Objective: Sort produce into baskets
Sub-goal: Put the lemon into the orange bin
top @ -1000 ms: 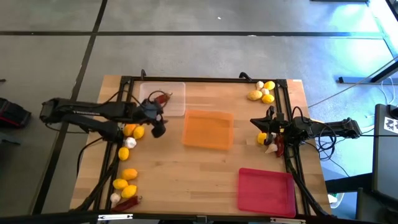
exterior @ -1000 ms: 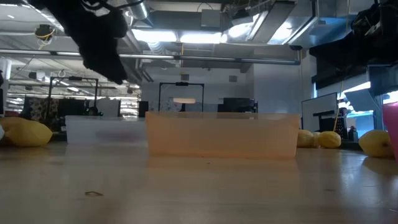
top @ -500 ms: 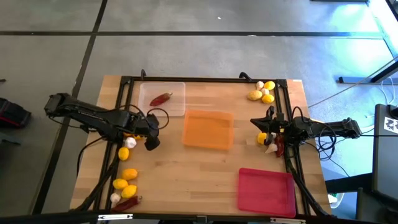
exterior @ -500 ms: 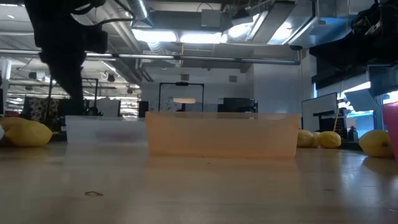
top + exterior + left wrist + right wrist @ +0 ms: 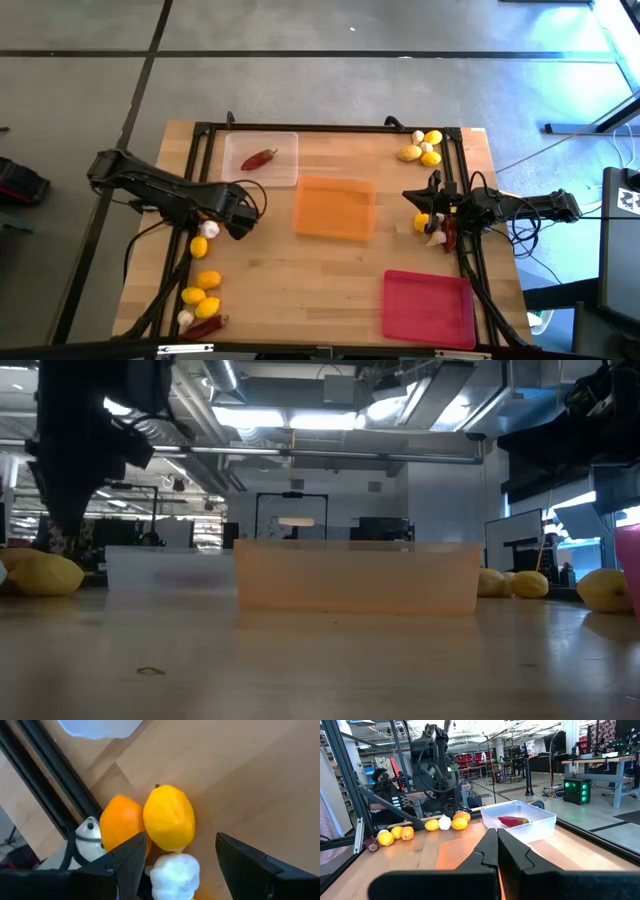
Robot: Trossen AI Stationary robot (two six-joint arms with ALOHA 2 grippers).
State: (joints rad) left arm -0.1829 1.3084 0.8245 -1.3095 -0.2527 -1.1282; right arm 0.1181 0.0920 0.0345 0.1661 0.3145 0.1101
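Down at the bottom of the high view, the wooden tabletop carries a red-pink tray at lower right and a small cluster of lemons, garlic and a chili at lower left. Mid-frame sits the orange tray, empty. To its left the left tool hangs with its fingers spread wide and nothing between them, just beside a lemon, a second, more orange fruit and a garlic bulb by the black frame rail. At mid-right the right tool is closed on nothing, close to a lemon, garlic and chili there. Farther up, the clear tray holds one red chili; more lemons and garlic lie at upper right. Around the tabletop is grey floor; the low view shows a workshop hall with ceiling lights behind.
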